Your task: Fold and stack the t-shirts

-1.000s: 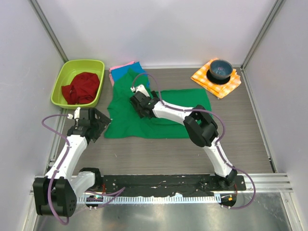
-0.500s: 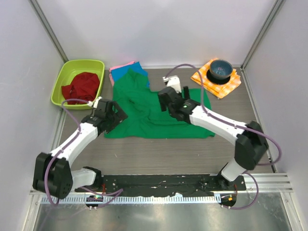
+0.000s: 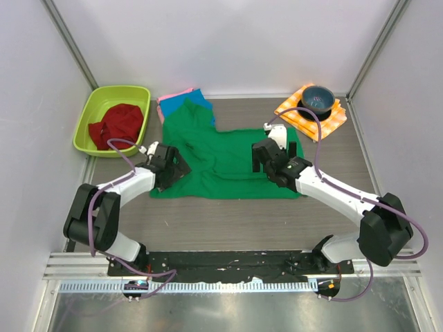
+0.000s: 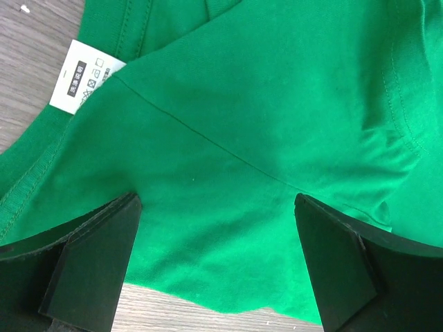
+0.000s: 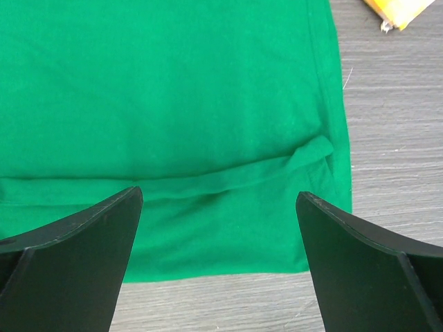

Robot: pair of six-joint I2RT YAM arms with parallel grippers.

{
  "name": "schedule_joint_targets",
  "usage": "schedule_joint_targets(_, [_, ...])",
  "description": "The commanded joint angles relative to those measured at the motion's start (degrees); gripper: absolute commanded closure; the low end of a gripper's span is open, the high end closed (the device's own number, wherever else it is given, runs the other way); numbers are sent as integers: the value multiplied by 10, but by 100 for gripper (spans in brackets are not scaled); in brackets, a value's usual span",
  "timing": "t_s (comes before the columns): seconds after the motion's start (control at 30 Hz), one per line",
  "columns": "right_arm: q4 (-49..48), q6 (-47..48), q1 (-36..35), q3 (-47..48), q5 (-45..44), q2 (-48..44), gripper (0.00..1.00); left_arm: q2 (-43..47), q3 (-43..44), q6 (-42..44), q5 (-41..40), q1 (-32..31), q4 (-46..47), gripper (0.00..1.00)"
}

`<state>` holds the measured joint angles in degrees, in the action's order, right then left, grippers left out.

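Observation:
The large green t-shirt (image 3: 221,162) lies spread on the table's middle. The blue shirt (image 3: 201,99) and the pink shirt (image 3: 172,97) lie partly under its far left corner. My left gripper (image 3: 176,166) is open, low over the green shirt's left edge. In the left wrist view its fingers (image 4: 97,256) straddle the green cloth (image 4: 242,124), near a white label (image 4: 83,83). My right gripper (image 3: 266,151) is open over the shirt's right part. In the right wrist view the green cloth (image 5: 173,90) with a fold ridge lies between the fingertips (image 5: 90,242).
A lime green bin (image 3: 90,117) with a red cloth (image 3: 116,126) stands at the far left. An orange-and-white checked cloth (image 3: 294,114) with a dark bowl (image 3: 317,100) lies at the far right; its corner shows in the right wrist view (image 5: 398,10). Walls close in on three sides.
My right gripper has moved from the shirt's left-centre to its right part. My left gripper has moved right from beside the shirt onto its left edge.

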<state>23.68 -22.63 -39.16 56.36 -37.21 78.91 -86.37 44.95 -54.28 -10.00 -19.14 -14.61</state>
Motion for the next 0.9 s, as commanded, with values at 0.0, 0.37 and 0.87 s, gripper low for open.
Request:
schedule_joint_targets(0.0, [-4, -33, -2, -12, 6, -27, 0, 8, -46, 16, -33, -2, 22, 0])
schedule_joint_targets(0.37, [68, -76, 1, -5, -15, -32, 1, 207, -180, -25, -66, -2, -83, 0])
schedule_joint_targets(0.87, [84, -103, 2, -54, 110, -12, 0, 448, -147, -50, -69, -2, -242, 0])
